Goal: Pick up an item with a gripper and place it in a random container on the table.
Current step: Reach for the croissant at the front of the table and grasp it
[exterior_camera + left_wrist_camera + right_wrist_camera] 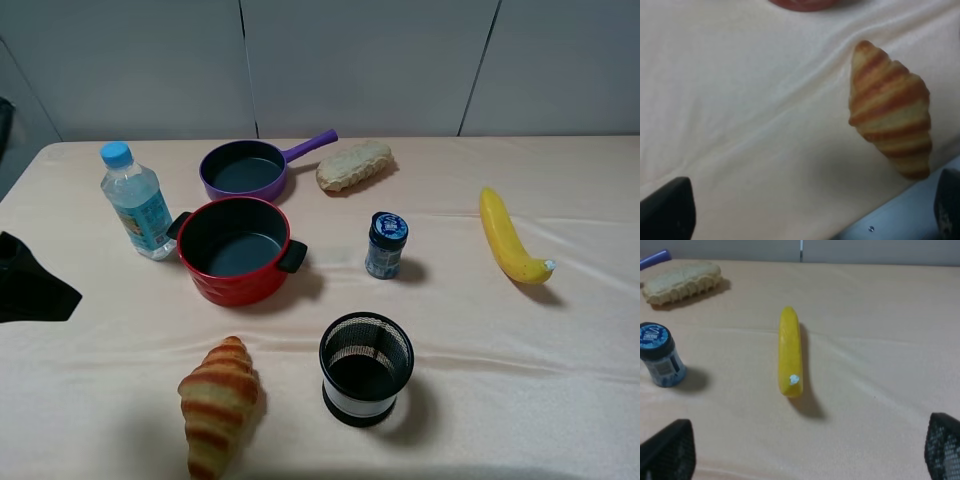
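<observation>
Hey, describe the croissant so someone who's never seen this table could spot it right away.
On the pale beige-pink cloth table, look at the near edge, in front of the round red pot. Left of the black mesh cup lies a golden-brown croissant, the only tapered pastry with darker brown stripes.

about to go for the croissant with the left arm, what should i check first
1. Left end effector open: ok.
2. Croissant lying free, nothing on it: ok.
3. Croissant centred between the fingers: not ok, it lies off toward one finger.
4. Pot empty: ok.
5. Bottle apart from the pot's handle: cannot tell, they stand very close.
</observation>
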